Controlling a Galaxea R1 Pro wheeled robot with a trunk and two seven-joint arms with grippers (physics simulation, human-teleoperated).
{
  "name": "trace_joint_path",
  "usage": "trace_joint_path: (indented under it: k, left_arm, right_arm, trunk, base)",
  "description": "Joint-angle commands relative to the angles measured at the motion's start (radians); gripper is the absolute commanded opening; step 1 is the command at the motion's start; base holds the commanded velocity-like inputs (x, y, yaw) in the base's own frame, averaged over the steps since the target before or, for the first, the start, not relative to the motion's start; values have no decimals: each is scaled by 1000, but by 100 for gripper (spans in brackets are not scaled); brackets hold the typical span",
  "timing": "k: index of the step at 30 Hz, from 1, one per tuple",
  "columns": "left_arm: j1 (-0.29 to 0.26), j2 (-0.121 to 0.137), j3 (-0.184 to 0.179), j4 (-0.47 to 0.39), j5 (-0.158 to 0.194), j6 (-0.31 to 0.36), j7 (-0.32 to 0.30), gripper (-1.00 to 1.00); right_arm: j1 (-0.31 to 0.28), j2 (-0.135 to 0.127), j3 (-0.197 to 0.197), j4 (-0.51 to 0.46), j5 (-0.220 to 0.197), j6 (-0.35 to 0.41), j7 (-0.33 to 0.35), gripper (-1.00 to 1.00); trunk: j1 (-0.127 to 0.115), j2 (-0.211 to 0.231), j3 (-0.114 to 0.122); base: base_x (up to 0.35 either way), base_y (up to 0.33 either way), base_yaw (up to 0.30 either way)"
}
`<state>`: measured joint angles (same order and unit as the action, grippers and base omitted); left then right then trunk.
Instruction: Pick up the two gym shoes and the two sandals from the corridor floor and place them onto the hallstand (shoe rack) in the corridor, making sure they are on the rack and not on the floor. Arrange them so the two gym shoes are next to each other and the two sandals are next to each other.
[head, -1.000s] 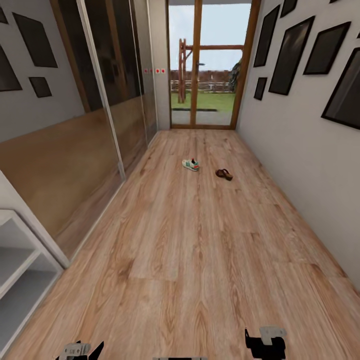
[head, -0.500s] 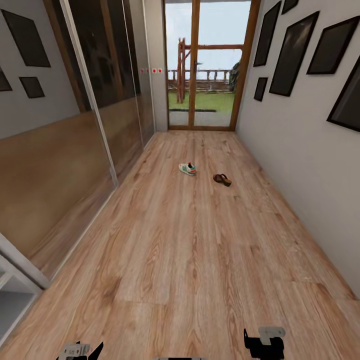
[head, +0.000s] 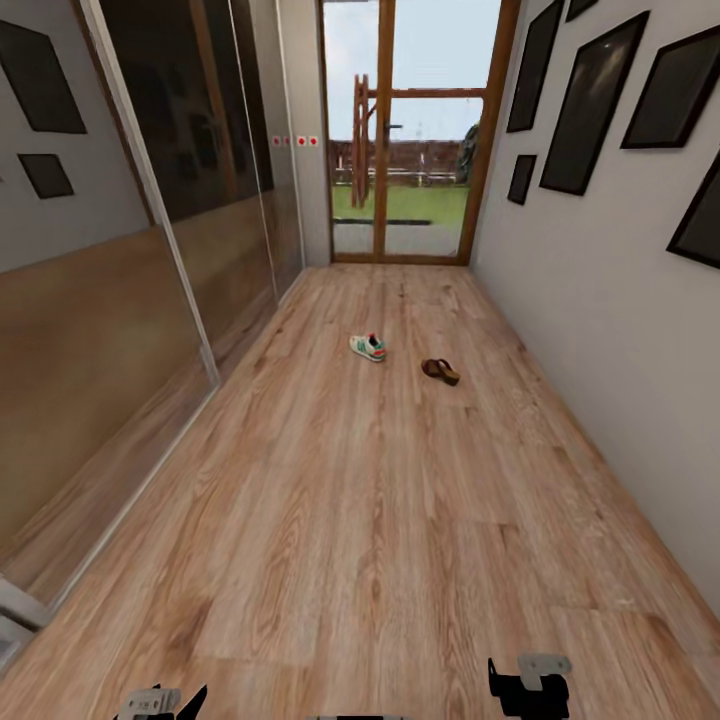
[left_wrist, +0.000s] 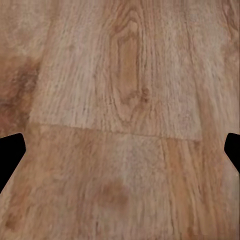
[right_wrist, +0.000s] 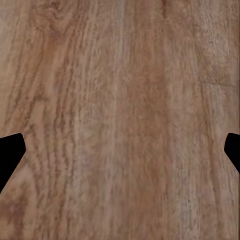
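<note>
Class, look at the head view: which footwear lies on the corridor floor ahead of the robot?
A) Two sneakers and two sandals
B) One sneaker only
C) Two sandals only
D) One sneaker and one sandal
D: one white sneaker and one brown sandal lie apart on the wood floor.

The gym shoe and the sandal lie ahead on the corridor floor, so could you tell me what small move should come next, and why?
Probably roll the base straight on down the corridor. The gym shoe and the sandal lie far ahead on the corridor floor, well beyond both arms. The left gripper and right gripper are open over bare planks, holding nothing.
</note>
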<state>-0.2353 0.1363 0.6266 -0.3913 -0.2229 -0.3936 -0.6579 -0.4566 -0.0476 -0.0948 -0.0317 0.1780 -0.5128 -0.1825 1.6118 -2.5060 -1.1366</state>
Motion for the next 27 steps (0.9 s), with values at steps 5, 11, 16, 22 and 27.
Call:
trace_joint_path:
  k: [5, 11, 16, 22, 27]
  left_arm:
    - [-1, -1, 9, 1, -10, -5, -5, 100]
    - [-1, -1, 8, 0, -10, -5, -5, 100]
    - [-1, -1, 8, 0, -11, -5, -5, 100]
    - [-1, -1, 8, 1, -12, -5, -5, 100]
    - [-1, -1, 8, 2, -12, -5, -5, 100]
  right_arm:
    - [-1, -1, -8, 2, 12, -3, -2, 100]
    - [-1, -6, -7, 4, 16, -2, 2, 100]
    - [0, -7, -6, 4, 17, -3, 3, 100]
    - [3, -8, -7, 4, 16, -3, 1, 100]
    - [3, -8, -7, 4, 15, -3, 0, 100]
  trunk:
    - [0, 0, -1]
    - [0, 0, -1]
    - [0, 0, -1]
    - [0, 0, -1]
    - [0, 0, -1]
  base:
    - [320, -139, 0]
    - [319, -139, 0]
    - [319, -139, 0]
    - [319, -139, 0]
    - [319, -139, 0]
